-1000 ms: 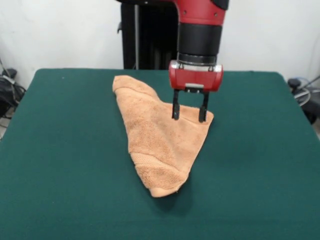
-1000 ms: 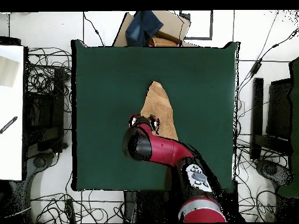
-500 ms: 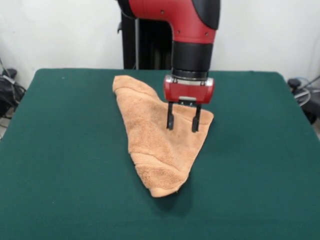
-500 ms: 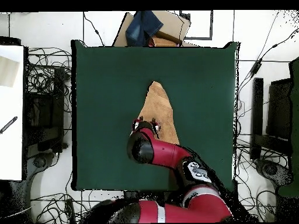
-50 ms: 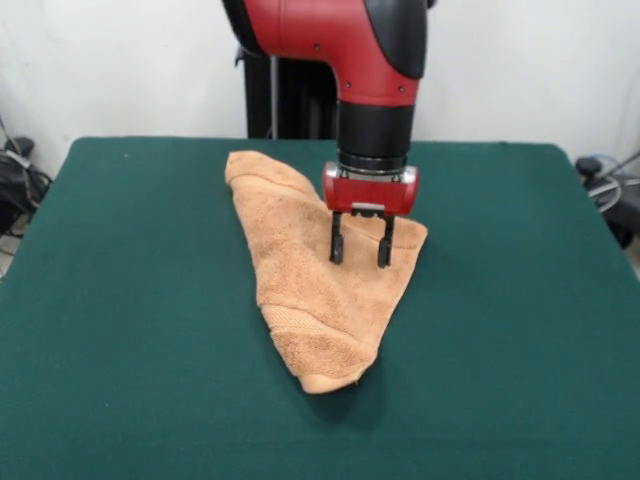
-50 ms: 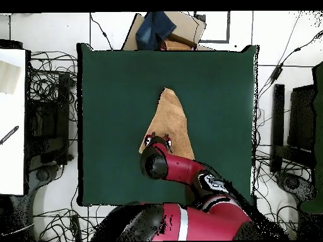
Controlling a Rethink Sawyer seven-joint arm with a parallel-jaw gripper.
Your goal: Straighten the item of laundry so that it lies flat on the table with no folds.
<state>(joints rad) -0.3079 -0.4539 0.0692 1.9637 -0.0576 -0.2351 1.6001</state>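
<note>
Towel (image 5: 320, 285) folded on table (image 5: 130, 300), open fingers (image 5: 337, 245) above.

An orange-tan towel (image 5: 315, 285) lies folded into a rough triangle on the green table (image 5: 120, 320), its narrow end nearest the camera. The red and black arm (image 5: 350, 60) comes down over the towel's right corner. Its gripper (image 5: 359, 255) has both fingers spread apart, tips at the cloth.

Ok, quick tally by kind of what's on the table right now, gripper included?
Towel: 1, folded into a rough triangle
Gripper: 1, open, over the towel
Table: 1, green top
Total: 3
</note>
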